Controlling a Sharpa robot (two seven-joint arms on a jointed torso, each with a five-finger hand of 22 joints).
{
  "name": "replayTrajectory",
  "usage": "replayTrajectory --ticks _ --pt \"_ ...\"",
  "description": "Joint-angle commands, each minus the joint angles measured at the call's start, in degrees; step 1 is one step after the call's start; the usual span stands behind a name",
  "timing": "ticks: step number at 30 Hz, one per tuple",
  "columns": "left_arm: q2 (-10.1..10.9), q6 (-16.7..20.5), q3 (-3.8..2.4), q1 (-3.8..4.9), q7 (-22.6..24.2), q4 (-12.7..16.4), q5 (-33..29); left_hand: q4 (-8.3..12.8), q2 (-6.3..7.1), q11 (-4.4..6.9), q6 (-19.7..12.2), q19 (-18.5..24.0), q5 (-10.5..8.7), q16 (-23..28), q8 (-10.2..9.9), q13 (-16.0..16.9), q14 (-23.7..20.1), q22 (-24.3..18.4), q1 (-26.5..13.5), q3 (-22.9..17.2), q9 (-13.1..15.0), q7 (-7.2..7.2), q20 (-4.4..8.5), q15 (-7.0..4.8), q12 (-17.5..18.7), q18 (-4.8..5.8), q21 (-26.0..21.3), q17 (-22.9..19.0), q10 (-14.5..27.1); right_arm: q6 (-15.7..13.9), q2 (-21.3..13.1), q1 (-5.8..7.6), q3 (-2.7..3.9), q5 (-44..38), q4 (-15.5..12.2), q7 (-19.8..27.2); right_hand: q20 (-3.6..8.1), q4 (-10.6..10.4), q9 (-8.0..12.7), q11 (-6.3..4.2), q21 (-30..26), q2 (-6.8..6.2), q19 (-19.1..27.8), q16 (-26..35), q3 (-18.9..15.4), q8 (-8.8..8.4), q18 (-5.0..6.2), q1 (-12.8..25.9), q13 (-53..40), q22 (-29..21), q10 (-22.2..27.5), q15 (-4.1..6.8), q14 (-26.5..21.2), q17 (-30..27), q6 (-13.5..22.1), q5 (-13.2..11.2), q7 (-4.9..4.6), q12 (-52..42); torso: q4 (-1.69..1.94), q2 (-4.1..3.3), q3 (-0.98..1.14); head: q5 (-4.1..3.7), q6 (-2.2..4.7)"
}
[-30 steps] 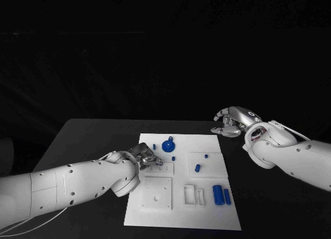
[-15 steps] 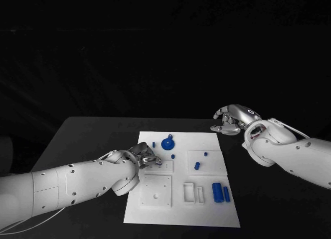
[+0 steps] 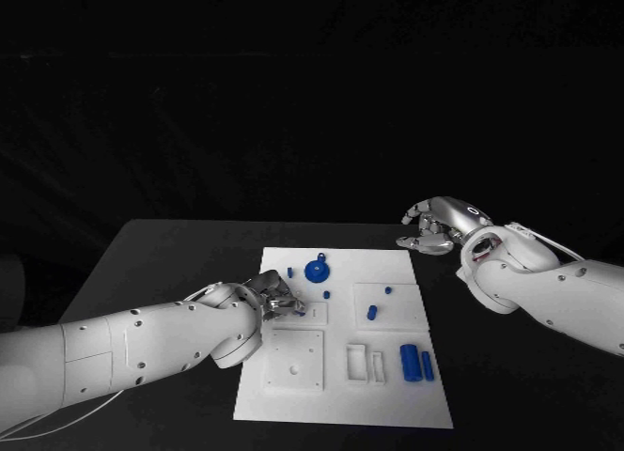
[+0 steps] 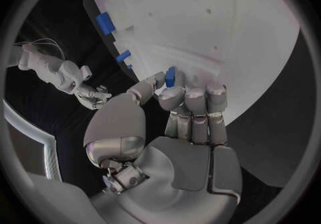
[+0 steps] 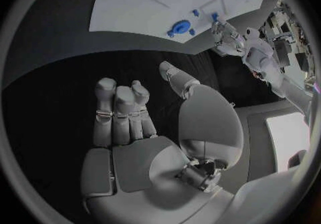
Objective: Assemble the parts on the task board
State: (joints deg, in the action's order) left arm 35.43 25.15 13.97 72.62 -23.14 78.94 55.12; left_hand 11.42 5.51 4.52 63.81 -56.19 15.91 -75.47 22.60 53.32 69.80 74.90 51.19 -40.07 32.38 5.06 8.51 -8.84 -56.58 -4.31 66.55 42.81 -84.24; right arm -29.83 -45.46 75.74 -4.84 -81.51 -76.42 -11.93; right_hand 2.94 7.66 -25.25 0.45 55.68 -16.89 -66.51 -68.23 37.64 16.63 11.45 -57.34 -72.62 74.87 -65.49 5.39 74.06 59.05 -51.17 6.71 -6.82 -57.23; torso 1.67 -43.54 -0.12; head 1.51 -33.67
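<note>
Head view: white task board (image 3: 342, 395) lies mid-table on the black table (image 3: 163, 258), long axis running away from the robot. Left hand (image 3: 274, 297) sits over the board's left edge, fingers bunched; what they grip is hard to read from here. Left wrist view settles it: a small blue part (image 4: 170, 76) is pinched between the thumb and the other fingers (image 4: 194, 101), standing just above the board surface (image 4: 200, 15); whether it touches the board cannot be told. Same view shows three more blue pieces (image 4: 105, 23) along the board's edge. Right hand (image 3: 441, 225) hovers off the board's far right corner, over bare table; the right wrist view shows its fingers (image 5: 117, 109) curled in side by side, holding nothing, with the board (image 5: 134, 5) well apart beyond them. Board contents, head view: a round blue part with a stem (image 3: 318, 272) near the far end, a small blue peg (image 3: 372, 312) on a raised white square right of centre, two blue cylinders (image 3: 416, 363) lying side by side near the right edge. A white slotted block (image 3: 365, 365) sits just left of the cylinders; a white square plate with holes (image 3: 296, 361) lies left of that, both without blue parts in them.
</note>
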Motion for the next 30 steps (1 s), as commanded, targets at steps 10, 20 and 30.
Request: replayTrajectory --ticks 10,20,30 --pt "-0.6 -1.7 -0.04 -0.03 -0.5 -0.6 1.8 -0.9 0.29 2.68 7.3 0.5 -1.58 -0.8 0.8 -0.5 2.1 0.9 0.3 0.0 0.5 -5.89 6.97 -3.17 -0.7 -0.53 0.5 -0.5 2.4 0.9 0.1 0.00 0.02 0.2 -0.1 0.5 -0.11 -0.4 0.0 0.33 -0.2 0.02 -0.2 0.3 0.0 0.43 3.55 -0.4 0.2 0.1 0.7 0.11 0.4 0.1 -1.1 0.8 -0.46 0.0 -0.02 -0.03 -0.01 -0.02 -0.06" --pt "-0.6 -1.5 -0.04 -0.05 -1.0 -1.0 2.8 -1.3 -0.25 2.76 7.4 0.7 -1.49 -1.3 1.2 -0.9 2.0 0.9 0.5 -0.2 0.4 -5.97 6.94 -3.10 -1.1 -0.53 0.7 -0.8 2.6 1.0 0.1 0.00 0.02 0.3 0.0 0.5 -0.11 -0.4 0.0 0.29 -0.3 0.01 -0.2 0.4 -0.1 0.47 3.55 -0.4 0.2 0.1 0.7 0.16 0.4 0.2 -1.3 1.4 -0.41 -0.1 -0.01 -0.02 -0.02 0.03 -0.08" --pt "-0.7 -2.9 -0.04 -0.05 -1.4 -0.9 3.5 0.5 -1.21 3.03 7.7 1.3 4.20 -2.6 2.7 -1.5 1.9 1.0 -0.2 -0.5 0.1 -6.27 6.77 -2.44 -2.5 -0.46 1.3 -1.6 2.9 1.1 0.1 0.00 0.02 0.6 -0.1 0.5 -0.11 -0.5 0.0 0.25 -0.3 0.01 -0.2 0.5 -0.2 0.51 3.55 -0.4 0.3 0.2 0.8 0.19 0.4 0.3 -1.4 2.0 -0.38 -0.1 0.00 -0.03 -0.07 0.02 -0.20"
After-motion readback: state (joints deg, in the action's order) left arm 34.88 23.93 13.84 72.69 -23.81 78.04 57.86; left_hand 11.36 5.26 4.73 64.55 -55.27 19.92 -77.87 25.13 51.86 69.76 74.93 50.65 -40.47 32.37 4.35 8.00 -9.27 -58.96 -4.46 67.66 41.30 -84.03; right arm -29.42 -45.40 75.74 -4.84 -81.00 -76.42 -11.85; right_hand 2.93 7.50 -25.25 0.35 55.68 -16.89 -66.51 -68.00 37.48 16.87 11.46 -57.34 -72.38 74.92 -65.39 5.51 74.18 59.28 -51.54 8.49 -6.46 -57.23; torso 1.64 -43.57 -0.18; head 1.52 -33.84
